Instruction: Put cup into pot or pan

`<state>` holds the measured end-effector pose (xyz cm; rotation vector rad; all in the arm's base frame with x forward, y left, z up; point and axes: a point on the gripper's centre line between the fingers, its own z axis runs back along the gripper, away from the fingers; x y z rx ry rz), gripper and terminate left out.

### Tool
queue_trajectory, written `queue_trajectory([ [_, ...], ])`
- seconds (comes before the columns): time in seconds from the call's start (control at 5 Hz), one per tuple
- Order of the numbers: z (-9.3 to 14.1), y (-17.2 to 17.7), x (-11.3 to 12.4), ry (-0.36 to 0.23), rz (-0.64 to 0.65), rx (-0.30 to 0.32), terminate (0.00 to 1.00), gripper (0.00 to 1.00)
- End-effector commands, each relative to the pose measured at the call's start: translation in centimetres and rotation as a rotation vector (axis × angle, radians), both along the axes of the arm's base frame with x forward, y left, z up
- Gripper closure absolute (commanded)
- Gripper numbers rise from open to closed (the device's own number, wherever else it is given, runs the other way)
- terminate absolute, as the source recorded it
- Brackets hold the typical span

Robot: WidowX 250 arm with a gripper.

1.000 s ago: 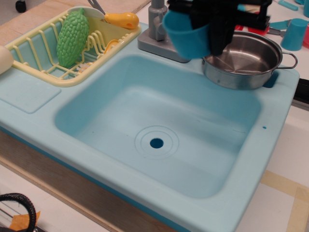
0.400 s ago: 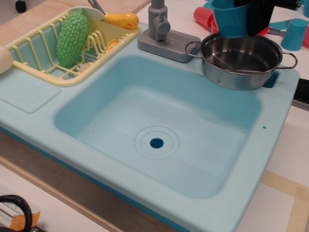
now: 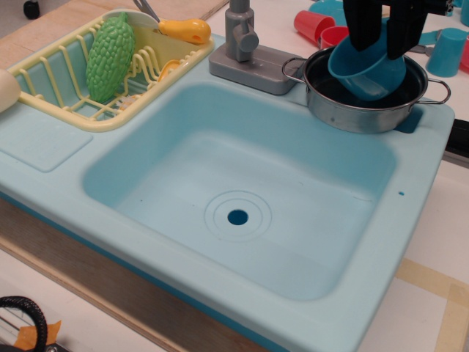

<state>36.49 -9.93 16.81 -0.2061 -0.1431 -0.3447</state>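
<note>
The medium-blue cup (image 3: 364,72) lies tilted inside the shiny steel pot (image 3: 352,117), which stands on the sink's back right corner. The cup's open mouth faces up and to the left, and its base rests toward the pot's right side. My black gripper (image 3: 385,50) hangs just above the cup's far rim. Its two fingers (image 3: 364,29) are parted with a gap between them and hold nothing. The upper part of the gripper is cut off by the frame's top edge.
The light blue sink basin (image 3: 242,191) with its drain is in the middle. A grey faucet (image 3: 242,37) stands left of the pot. A yellow rack (image 3: 44,73) holds a green gourd (image 3: 110,55). Red cups (image 3: 315,26) and a lighter blue cup (image 3: 447,51) stand behind the pot.
The gripper carried the cup right from in front of the faucet to over the pot. The cup has dropped from the fingers into the pot and now lies tilted there.
</note>
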Motion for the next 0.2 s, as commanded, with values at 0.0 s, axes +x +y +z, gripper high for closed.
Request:
queue_trajectory([
  [0.0, 1.72, 0.28, 0.57, -0.052, 0.005, -0.010, 1.00, 0.00],
])
